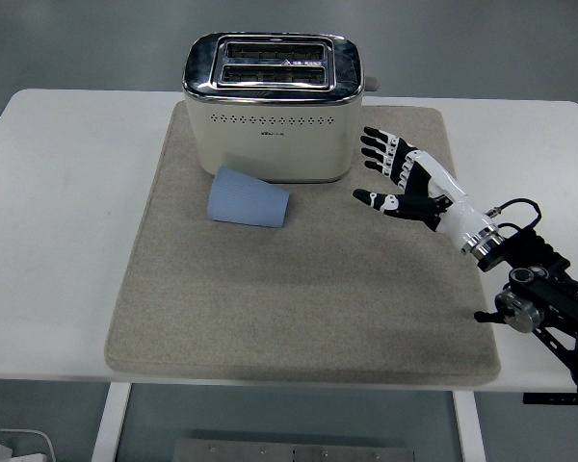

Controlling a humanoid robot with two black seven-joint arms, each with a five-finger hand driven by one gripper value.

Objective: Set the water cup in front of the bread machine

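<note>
— Water cup (248, 197): where is it found?
— On its side on the mat (299, 318), touching the bread machine (273, 106). The right hand (405, 178) is spread, empty; withdrawal should be kept wide so nothing is rolled.

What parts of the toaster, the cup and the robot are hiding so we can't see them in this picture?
Head view only:
- Toaster: its back and the bottom of its slots are hidden by its own body; the small print on its front is too small to read.
- Blue cup: it lies on its side, and its inside cannot be seen from here.
- Right hand: its arm is cut off by the right edge.
- Left arm: out of the picture.
</note>
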